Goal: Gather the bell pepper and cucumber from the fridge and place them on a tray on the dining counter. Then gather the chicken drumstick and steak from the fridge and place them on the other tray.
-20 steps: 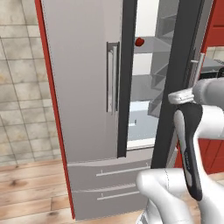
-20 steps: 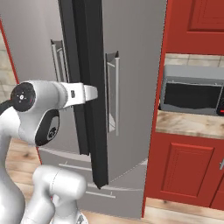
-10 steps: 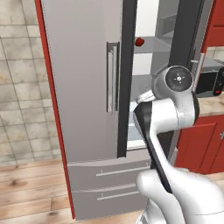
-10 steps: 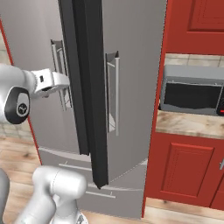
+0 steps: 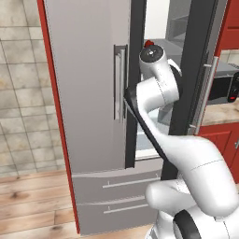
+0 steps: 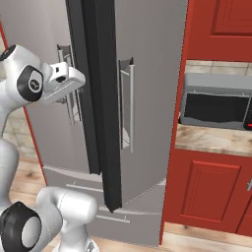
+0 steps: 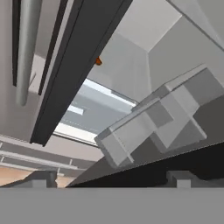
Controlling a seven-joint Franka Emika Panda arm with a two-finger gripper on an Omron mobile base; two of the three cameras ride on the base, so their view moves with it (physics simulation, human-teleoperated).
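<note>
The fridge point(image 5: 88, 93) stands with its left door closed and its right door point(image 6: 101, 98) swung partly open, which leaves a narrow gap onto the white inside. In that gap the red bell pepper point(image 5: 148, 43) peeks out just above my arm's wrist. My hand point(image 6: 61, 81) is raised in front of the left door, level with its handle point(image 6: 66, 83). In the hand view my gripper point(image 7: 111, 179) is open, its tips wide apart with nothing between them. It looks past the dark door edge point(image 7: 74, 65) at grey door bins point(image 7: 153, 127). A small orange-red bit point(image 7: 98, 61) is too small to name.
A microwave point(image 6: 216, 106) sits on a beige top point(image 6: 211, 140) over red cabinets point(image 6: 211, 189) right of the fridge. Two grey freezer drawers point(image 5: 116, 196) lie below the doors. A tiled wall point(image 5: 23, 93) and wooden floor point(image 5: 28, 210) are to the left.
My arm has swung up and to the left, from low beside the right door to high in front of the gap. The hand has risen to handle height. The fridge doors have not moved.
</note>
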